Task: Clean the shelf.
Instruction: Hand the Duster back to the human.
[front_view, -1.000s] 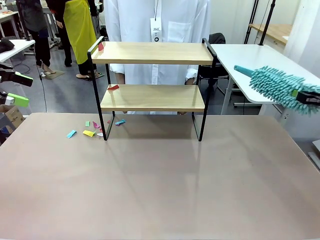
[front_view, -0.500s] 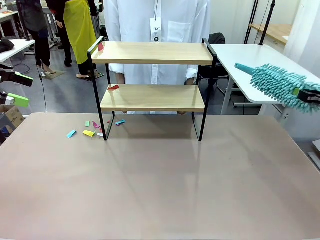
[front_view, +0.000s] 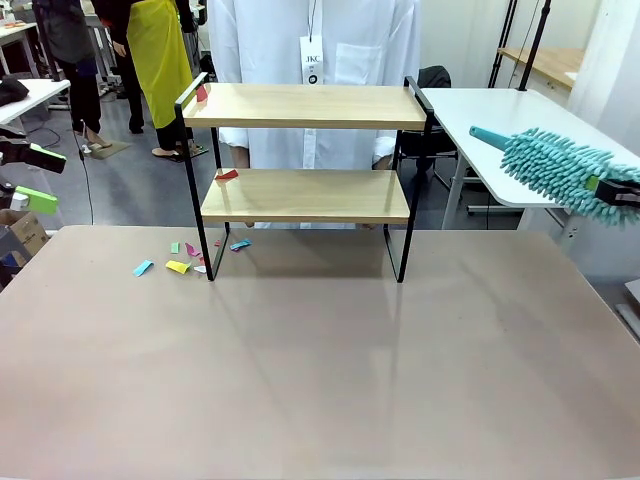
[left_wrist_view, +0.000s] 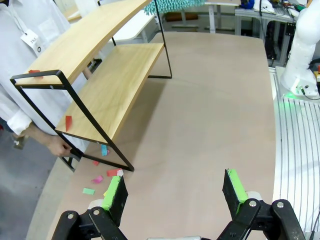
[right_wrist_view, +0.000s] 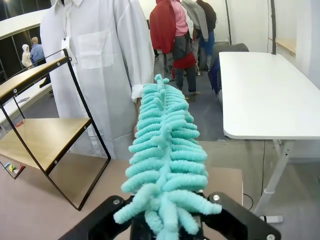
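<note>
Jaws first: left gripper stands wide apart and empty, parked off the left edge of the beige table, green pads visible at that edge in the front view. Right gripper is clamped on the fluffy head of a teal duster, held out past the table's right side, well clear of everything.

Left to right across the scene:
- Coloured paper scraps lie on the tabletop just beside the rack's left foot.
- Shelf, 2 tiers, stands at the table's far edge. 1 red scrap sits at the left end of the top board, another red scrap at the left end of the lower board.
- A person in a white coat stands directly behind the rack; a hand rests near its lower left corner.
- Duster far right, not yet touching either board.

Risks, as I judge them:
- Rack looks light; a low or hard sweep could shove or tip it toward the person.
- Raised side rails may snag the fronds.
- Both scraps sit at the far left end, so the reach is long, and a short stroke would leave them there.
- The person's hand is close to the sweep's exit.
</note>
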